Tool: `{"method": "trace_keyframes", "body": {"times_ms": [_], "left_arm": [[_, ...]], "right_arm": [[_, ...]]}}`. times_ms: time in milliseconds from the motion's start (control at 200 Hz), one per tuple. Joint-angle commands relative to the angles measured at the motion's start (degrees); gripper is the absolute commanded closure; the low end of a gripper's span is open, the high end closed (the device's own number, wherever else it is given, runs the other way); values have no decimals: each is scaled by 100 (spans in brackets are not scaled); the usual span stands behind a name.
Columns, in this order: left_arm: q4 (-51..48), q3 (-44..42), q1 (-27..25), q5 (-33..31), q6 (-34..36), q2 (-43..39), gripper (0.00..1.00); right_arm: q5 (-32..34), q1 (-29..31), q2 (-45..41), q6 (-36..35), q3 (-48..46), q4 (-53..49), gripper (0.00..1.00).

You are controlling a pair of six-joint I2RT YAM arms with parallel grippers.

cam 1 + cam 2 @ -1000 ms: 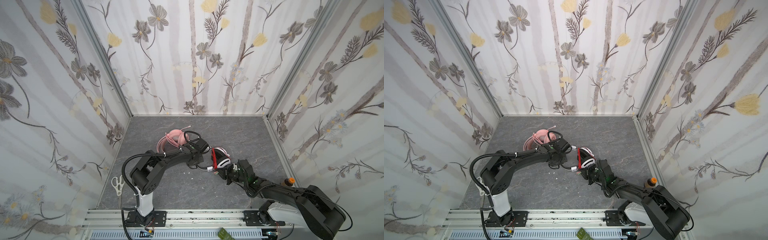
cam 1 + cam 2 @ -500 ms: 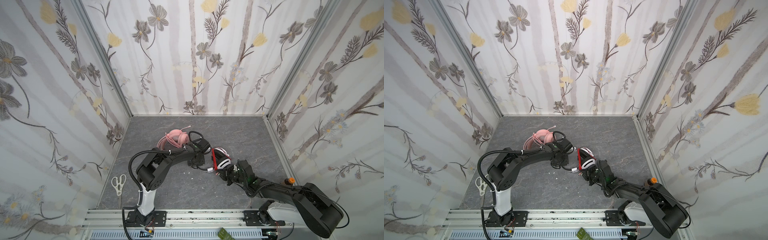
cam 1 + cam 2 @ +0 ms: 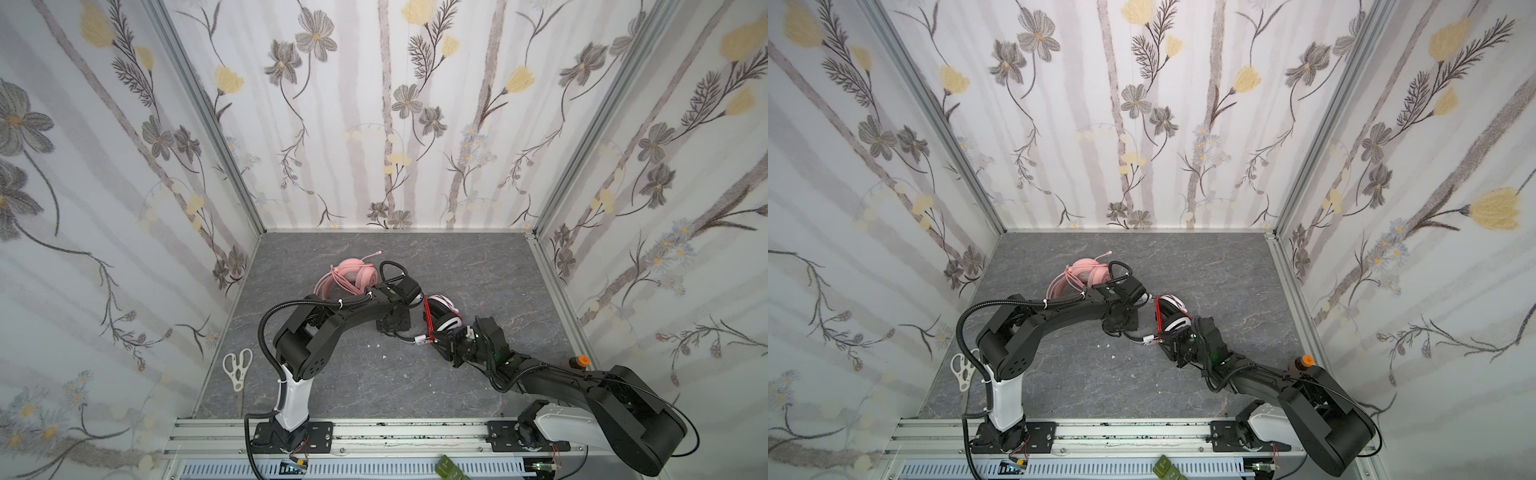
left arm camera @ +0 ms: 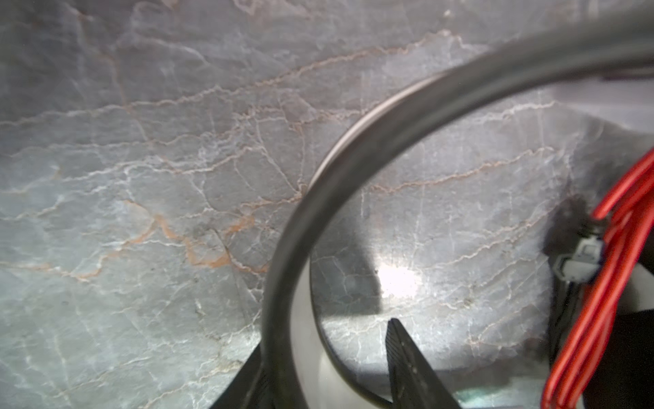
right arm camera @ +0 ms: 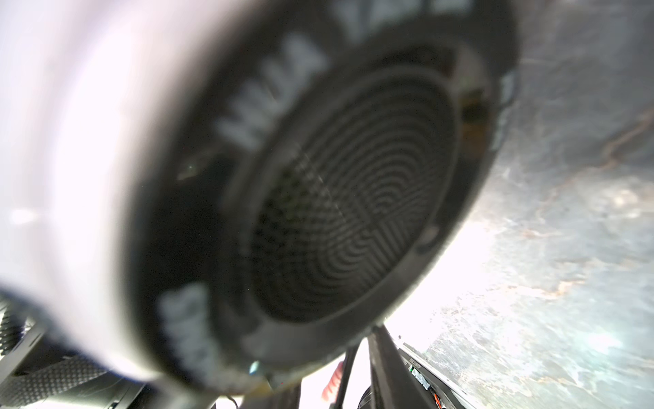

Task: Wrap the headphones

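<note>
Near the middle of the bench [image 3: 478,270], in both top views, lies the white-and-black headset [image 3: 444,316], its earcups close together and tilted. A red cable [image 3: 427,316] runs in several strands across its left side and down to a small white connector [image 3: 421,341] on the bench. Just behind and to the left sits the pink headset [image 3: 353,275], with its pink cable looped over it and its thin mic boom pointing toward the back wall. The two headsets are near each other; the left arm hides the gap between them, so I cannot tell whether they touch.

The left pincer [image 3: 392,330] points down at the bench just left of the white-and-black headset. In the left wrist view its fingers [image 4: 407,364] stand apart. The grey headband [image 4: 354,170] curves through the gap close to one finger, and the bare bench shows between them.

The right pincer [image 3: 441,344] reaches in from the right, right up against the near earcup. In the right wrist view that earcup [image 5: 336,212] fills the picture, blurred. Only one dark finger shows clearly below it, but these jaws are apart; I cannot tell whether they are pressed on anything.

White-handled scissors [image 3: 237,370] lie at the left edge of the bench. A small orange-capped bottle [image 3: 578,361] stands at the right edge.
</note>
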Motion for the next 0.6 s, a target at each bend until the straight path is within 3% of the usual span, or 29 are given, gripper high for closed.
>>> {"method": "trace_keyframes", "body": {"times_ms": [0,310,594], "left_arm": [[-76,45,4,0,40,-69,53],[-168,73,4,-22,75,-210,53],[-379,190,2,-96,128,-461,52]], "right_arm": [[123,-2,26,140,41,222,65],[139,-50,-112,-94,165,421,49],[212,-186,-605,-407,293,-82,46]]}}
